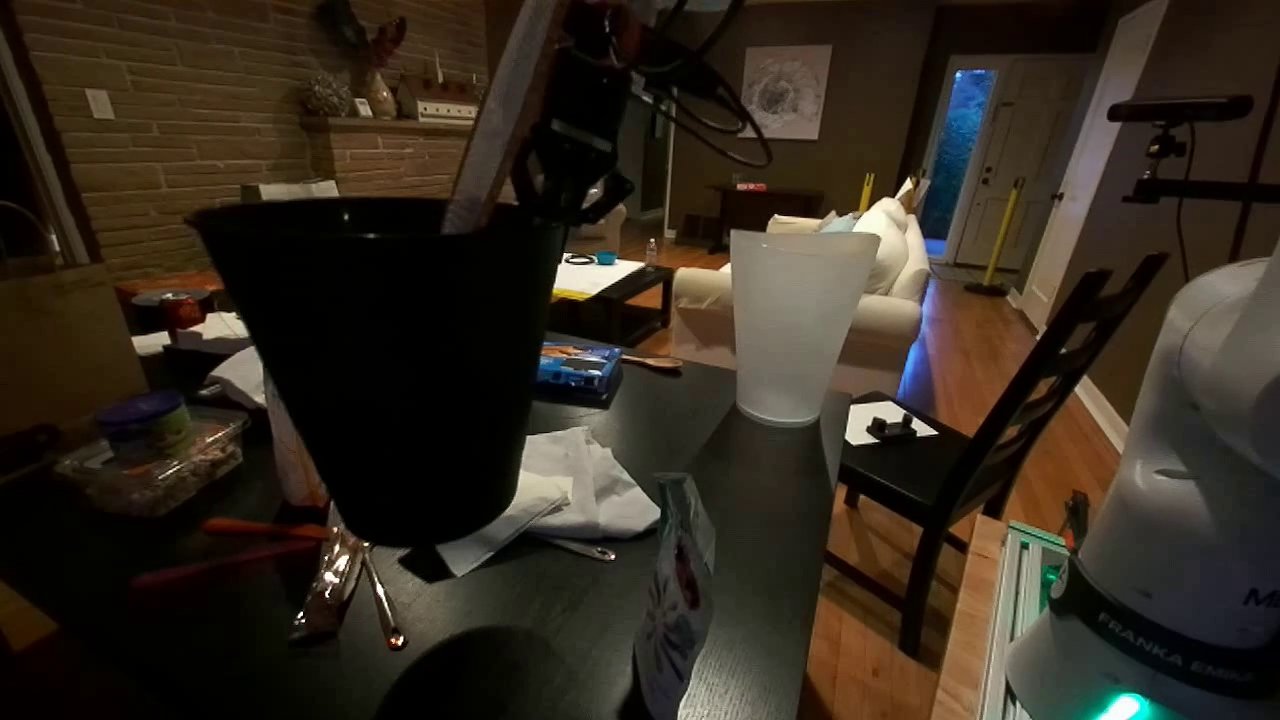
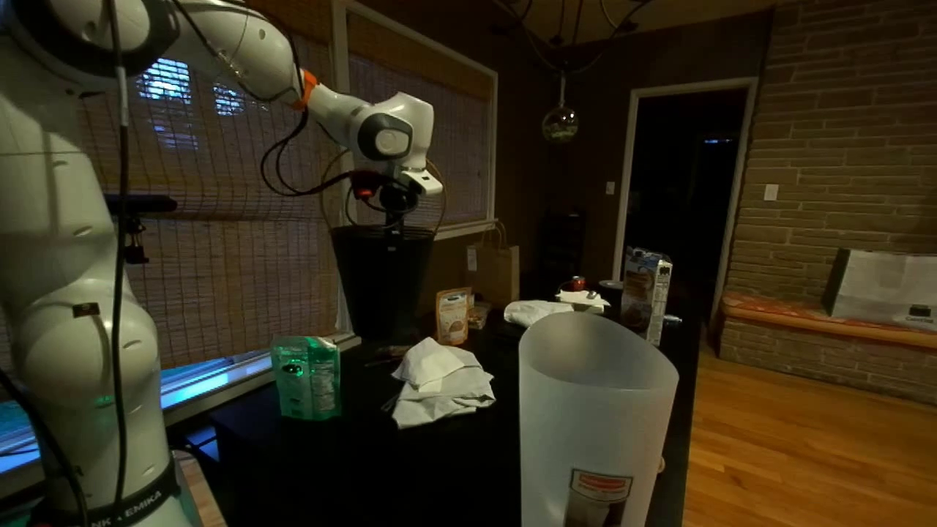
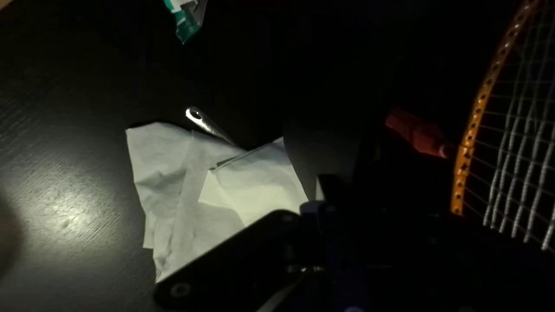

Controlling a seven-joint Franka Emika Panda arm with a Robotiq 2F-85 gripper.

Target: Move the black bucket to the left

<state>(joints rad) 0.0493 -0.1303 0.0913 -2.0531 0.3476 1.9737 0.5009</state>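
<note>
One tall, tapered, matte black plastic bucket (image 1: pixel 390 370) appears to hang above the dark, wood-grained desk (image 1: pixel 745 540), beside the crumpled white paper napkins (image 1: pixel 590 485) and well apart from the frosted white, tapered plastic bin (image 1: pixel 800 330). The black, jointed gripper (image 1: pixel 570 205) is pinched onto the bucket's rim at one side; the wrist view is too dark there to tell how deep the rim sits between its jaws.

The step in hand looks to be the carry, with setting down not yet done. The next move likely calls for finishing any leftward travel, then lowering the bucket level, away from the napkins, and letting go only once the base bears the weight. Held by one side, it could swing or tip, so a slow descent seems wise.

The bucket's plastic is smooth and dull, widening to a round lip. An orange-framed racket with pale strings (image 3: pixel 478 106) stands in it, its stringing a fine, open mesh. The bin is translucent, with a dipped rim and a printed label (image 2: pixel 600 487). The napkins are soft and creased, a shiny metal utensil handle with a hole (image 3: pixel 212 128) poking out from under them. A glossy green pouch (image 2: pixel 307 377) stands upright nearby.
</note>
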